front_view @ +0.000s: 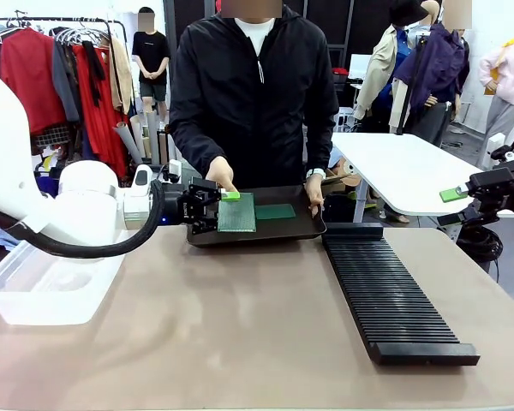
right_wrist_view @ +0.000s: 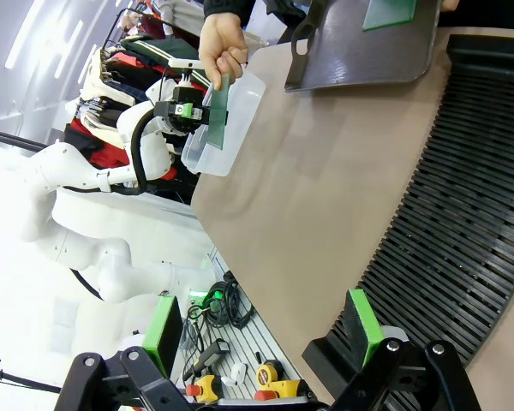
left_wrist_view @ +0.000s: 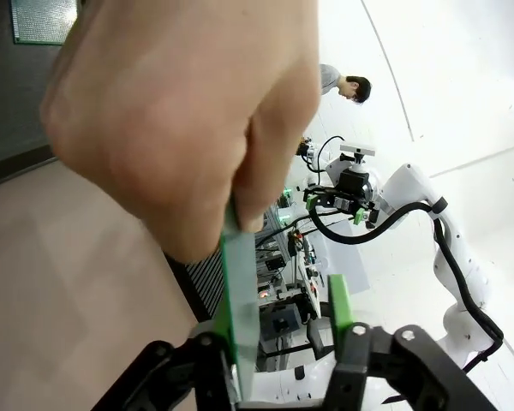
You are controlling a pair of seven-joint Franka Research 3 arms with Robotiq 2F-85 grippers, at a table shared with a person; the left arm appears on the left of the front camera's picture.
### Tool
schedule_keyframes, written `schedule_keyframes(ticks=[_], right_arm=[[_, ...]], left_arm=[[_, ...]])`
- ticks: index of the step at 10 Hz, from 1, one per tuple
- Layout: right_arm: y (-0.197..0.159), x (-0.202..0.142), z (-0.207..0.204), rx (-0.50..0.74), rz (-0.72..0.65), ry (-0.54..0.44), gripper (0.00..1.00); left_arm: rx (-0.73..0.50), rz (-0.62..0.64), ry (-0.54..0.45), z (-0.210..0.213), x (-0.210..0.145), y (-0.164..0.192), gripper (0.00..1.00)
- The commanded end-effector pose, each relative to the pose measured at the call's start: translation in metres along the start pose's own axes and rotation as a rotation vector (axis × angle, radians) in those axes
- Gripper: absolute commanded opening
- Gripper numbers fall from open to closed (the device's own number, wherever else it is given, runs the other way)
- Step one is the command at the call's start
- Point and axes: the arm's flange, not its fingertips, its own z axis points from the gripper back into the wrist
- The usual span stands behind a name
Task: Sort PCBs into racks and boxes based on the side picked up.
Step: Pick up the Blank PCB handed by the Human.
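Observation:
A person's hand (front_view: 223, 176) holds a green PCB (front_view: 238, 214) upright over the dark tray (front_view: 313, 229). My left gripper (front_view: 212, 211) stands around this PCB. In the left wrist view the PCB (left_wrist_view: 240, 300) rests against one finger, while the other green pad (left_wrist_view: 338, 300) stands a gap away from it, so my left gripper (left_wrist_view: 283, 325) is partly open. A second PCB (front_view: 276, 211) lies flat in the tray. The black rack (front_view: 390, 295) lies to the right, the clear box (front_view: 43, 287) at the left. My right gripper (front_view: 461, 193) hangs open off the table's right side, its fingers (right_wrist_view: 164, 330) empty.
The person stands at the far side, the other hand (front_view: 314, 193) on the tray's right edge. Bare tan tabletop (front_view: 240, 325) spreads between the box and the rack. A white table (front_view: 403, 171) stands behind at the right.

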Motion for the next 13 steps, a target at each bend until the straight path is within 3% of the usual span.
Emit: schedule_keyframes(ticks=[1, 8, 13], right_arm=[[0.0001, -0.0017, -0.0011, -0.016, 0.006, 0.004, 1.0], [0.0001, -0.0017, -0.0011, -0.016, 0.006, 0.004, 1.0], [0.0001, -0.0017, -0.0011, -0.016, 0.006, 0.004, 1.0]], left_arm=[[-0.001, -0.025, -0.009, -0.0038, -0.0013, 0.0055, 0.0], [-0.021, -0.032, 0.037, -0.0005, -0.0048, 0.012, 0.0], [0.005, -0.004, 0.009, 0.0003, -0.0036, 0.0117, 0.0]])
